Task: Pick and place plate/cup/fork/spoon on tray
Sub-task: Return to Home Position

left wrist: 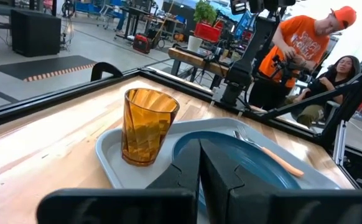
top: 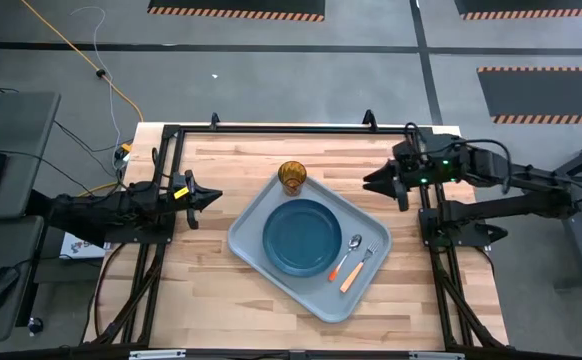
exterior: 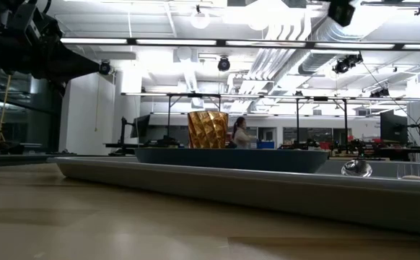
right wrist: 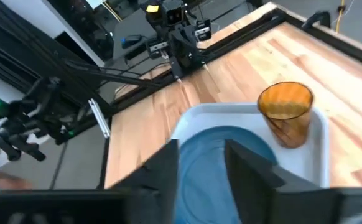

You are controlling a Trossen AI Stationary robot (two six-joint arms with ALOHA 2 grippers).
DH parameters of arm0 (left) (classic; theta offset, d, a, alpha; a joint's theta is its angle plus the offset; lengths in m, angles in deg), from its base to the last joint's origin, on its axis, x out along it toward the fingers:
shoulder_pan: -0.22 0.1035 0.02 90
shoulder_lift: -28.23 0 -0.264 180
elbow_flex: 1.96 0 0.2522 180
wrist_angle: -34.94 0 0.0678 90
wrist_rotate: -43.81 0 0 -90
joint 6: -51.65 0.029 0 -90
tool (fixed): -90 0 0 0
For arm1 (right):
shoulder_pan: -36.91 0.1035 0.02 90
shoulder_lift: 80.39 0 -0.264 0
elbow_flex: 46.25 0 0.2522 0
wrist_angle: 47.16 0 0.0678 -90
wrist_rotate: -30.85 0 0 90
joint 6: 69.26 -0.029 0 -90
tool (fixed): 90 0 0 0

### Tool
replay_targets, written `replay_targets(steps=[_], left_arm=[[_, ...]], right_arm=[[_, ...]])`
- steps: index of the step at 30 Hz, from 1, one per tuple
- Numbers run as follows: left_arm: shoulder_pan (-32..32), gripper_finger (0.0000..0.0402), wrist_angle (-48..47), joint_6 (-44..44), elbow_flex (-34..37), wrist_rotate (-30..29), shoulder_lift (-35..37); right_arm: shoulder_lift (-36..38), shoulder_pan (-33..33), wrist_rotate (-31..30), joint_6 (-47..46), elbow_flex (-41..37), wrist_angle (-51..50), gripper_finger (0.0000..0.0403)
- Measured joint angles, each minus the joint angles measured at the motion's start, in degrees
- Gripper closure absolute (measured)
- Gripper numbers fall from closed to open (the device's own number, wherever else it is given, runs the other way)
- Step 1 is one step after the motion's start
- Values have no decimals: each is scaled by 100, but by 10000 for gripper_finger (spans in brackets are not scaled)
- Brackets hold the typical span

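On the wooden desk (top: 221, 290), from above, a grey-blue rectangular tray (top: 321, 295) carries a round teal plate (top: 302, 237), an amber translucent cup (top: 292, 177) at its far-left corner, and a red-handled spoon (top: 345, 257) beside a peach-handled fork (top: 358, 269). Wrist views: left gripper (left wrist: 199, 149), left of the tray, pressed together; right gripper (right wrist: 201, 148), far right, spread.

The wooden table (top: 221, 300) bears only the grey-blue tray (top: 246, 243), lying askew near its middle.
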State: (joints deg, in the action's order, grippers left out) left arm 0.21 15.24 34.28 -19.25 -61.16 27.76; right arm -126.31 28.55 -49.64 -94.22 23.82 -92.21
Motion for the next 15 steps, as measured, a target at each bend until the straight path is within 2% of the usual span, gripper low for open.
replay_targets(steps=[5,10,15], left_arm=[[0,402,1,0,0,-1,0],[0,401,0,0,0,-1,0],[0,401,0,0,0,-1,0]], right_arm=[[684,91,-2,214,-343,119,387],[1698,306,-5,-219,-1572,1100,383],[2758,393,-5,-640,-2934,2195,398]])
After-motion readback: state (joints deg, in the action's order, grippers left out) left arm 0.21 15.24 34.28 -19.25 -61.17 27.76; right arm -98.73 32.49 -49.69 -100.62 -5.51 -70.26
